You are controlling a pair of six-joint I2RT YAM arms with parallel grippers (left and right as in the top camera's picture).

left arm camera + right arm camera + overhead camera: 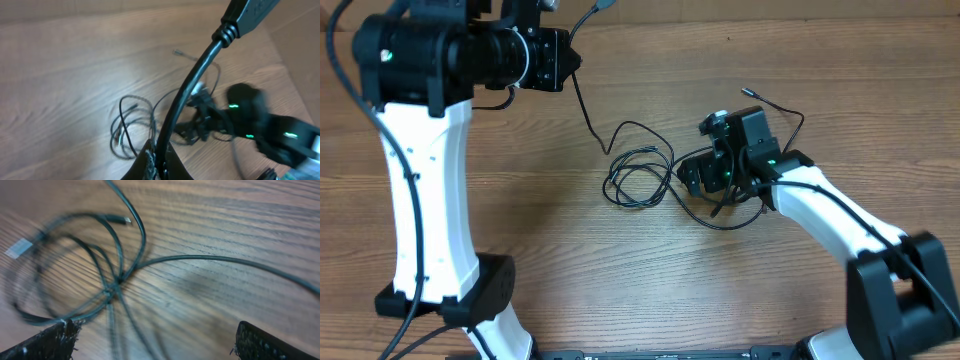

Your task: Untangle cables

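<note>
Brown wooden worktop (540,230) is seen under both arms. At the left, the left claw (160,161) is pressed together on one cable (192,82), whose plug (250,12) is raised above it. The lower part of this cable is led down to the loose coil (638,178) of cables, which lies in the middle of the worktop. At the right, the right claw (160,342) is held spread over crossed strands (117,282) beside the coil, and nothing is pinched by it. If the held cable is pulled away while the crossing is not kept down, the whole coil could be dragged along and the knot tightened. If the right claw is closed here, several strands could be caught at once, or none.
</note>
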